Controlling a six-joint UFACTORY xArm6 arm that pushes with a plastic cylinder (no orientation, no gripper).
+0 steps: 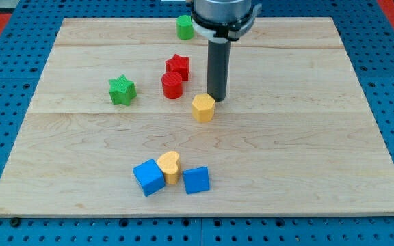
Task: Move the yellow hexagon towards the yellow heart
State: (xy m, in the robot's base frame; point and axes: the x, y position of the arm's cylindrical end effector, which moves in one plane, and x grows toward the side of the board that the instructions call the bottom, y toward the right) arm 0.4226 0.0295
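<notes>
Nearest: yellow heart [170, 165] wedged between two blue blocks [148, 178] [196, 180]. Yellow hexagon [203, 107] sits mid-board, farther back, slightly right. No pincer, just my tip [216, 100] touching the hexagon's far-right side. Light, rigid, probably slides easily and may spin; push through its centre from that far side.

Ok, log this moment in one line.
my tip: behind yellow hexagon, at its upper right | yellow heart: toward view's bottom, between two blue blocks
</notes>
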